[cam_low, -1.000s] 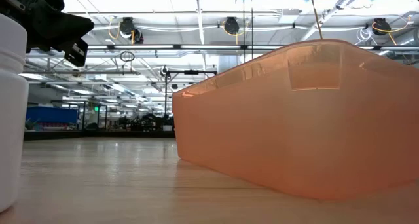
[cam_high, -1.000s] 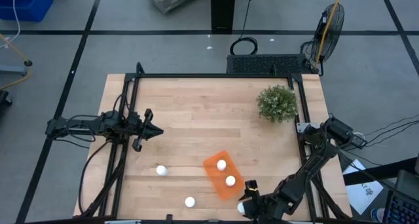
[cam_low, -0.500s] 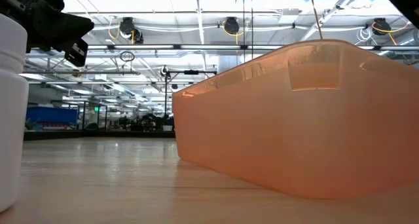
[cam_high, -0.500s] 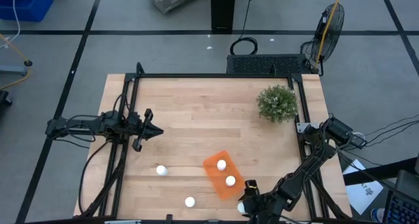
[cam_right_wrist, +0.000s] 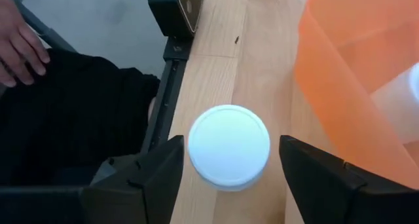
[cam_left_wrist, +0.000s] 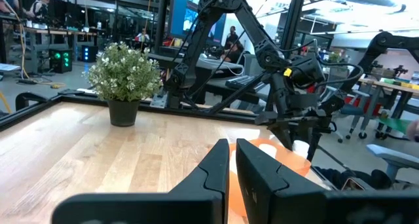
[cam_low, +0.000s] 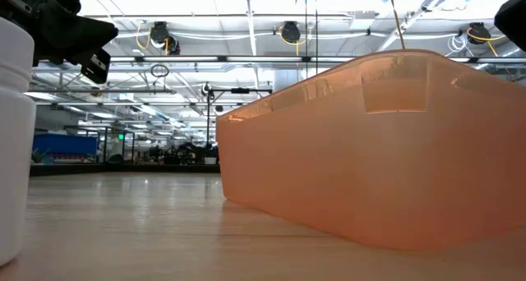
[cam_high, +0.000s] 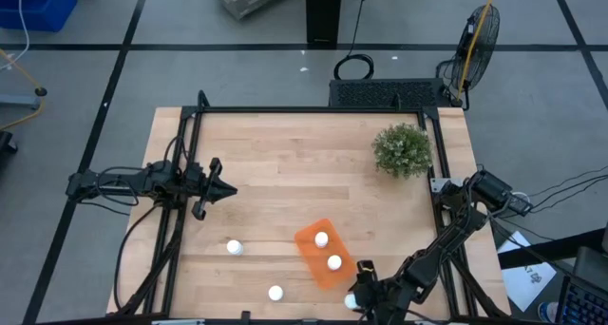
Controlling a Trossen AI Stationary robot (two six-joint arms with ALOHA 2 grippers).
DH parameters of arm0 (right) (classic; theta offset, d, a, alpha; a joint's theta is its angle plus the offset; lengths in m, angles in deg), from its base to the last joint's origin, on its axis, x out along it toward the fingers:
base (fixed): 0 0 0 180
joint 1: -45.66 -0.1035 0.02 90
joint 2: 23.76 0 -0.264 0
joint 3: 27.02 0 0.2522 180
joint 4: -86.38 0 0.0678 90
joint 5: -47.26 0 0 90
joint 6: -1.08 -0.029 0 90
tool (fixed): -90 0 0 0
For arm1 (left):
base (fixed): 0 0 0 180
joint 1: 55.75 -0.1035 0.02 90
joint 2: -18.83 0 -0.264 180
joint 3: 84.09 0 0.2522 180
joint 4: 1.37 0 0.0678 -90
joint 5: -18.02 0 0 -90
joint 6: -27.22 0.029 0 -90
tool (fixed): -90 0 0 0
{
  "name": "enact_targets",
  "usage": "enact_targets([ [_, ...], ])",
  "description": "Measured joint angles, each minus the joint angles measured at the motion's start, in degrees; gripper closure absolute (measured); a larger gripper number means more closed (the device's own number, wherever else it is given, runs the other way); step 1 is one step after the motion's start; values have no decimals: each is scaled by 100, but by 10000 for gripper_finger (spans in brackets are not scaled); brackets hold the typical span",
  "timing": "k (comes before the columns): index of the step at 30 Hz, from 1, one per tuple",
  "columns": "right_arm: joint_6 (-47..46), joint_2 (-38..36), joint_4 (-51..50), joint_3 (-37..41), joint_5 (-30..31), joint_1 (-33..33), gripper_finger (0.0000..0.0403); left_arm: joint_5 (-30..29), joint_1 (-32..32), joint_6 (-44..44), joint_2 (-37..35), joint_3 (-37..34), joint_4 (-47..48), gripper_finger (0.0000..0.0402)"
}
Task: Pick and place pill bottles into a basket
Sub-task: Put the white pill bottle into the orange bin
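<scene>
With its fingers spread wide, the right end effector (cam_right_wrist: 229,162) hangs straight over a white bottle (cam_right_wrist: 229,146) at the high view's bottom centre, just beside the orange basket (cam_high: 312,258); the left end effector (cam_high: 220,188), fingers nearly together, idles mid-left.

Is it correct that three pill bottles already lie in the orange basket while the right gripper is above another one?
Not quite: the high view shows two pill bottles in the basket, not three. The right gripper, open, is indeed above another bottle.
</scene>
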Motion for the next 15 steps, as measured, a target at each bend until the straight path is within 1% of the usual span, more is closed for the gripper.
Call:
enact_targets([
  [6, 149, 0, 254, 4, -1, 4, 201, 0, -2, 0, -1, 0, -2, 369],
  [15, 7, -15, 279, 96, 12, 69, 250, 0, -2, 0, -2, 0, -2, 369],
])
